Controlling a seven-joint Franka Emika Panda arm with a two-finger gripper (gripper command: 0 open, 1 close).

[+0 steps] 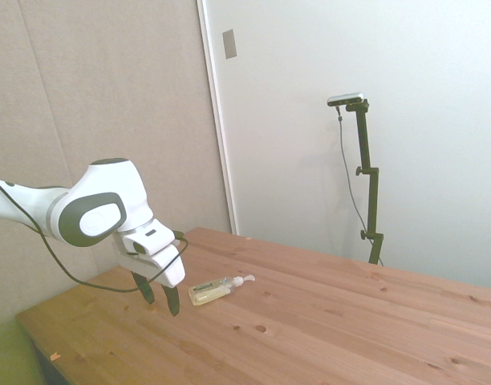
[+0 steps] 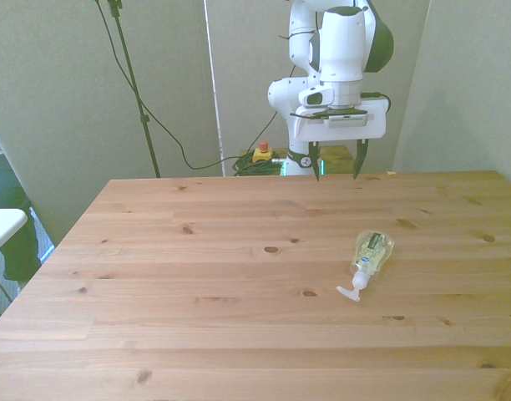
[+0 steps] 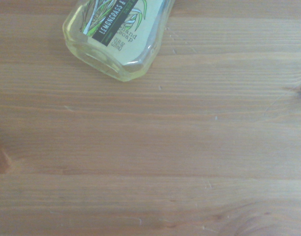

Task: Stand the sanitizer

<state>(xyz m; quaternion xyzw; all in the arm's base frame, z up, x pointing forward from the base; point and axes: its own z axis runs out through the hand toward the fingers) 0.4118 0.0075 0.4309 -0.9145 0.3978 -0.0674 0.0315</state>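
Hovering my pincer wide open and empty, far of the flat-lying sanitizer, I fear the slick bottle squirting sideways across the desk when pinched.

Arm: one unit, showing glossy white rounded shell segments throughout. Wrist joint: wearing a white oval cap outlined by a dark grey ring, seen in the side view. Cabling: a thin black cable is running along the forearm and looping beneath the wrist. End effector: carrying a flat white rectangular housing with a dark slotted strip across its face; two slim dark fingers are projecting from it, spaced apart. A small green light is glowing beside one finger in the front view.
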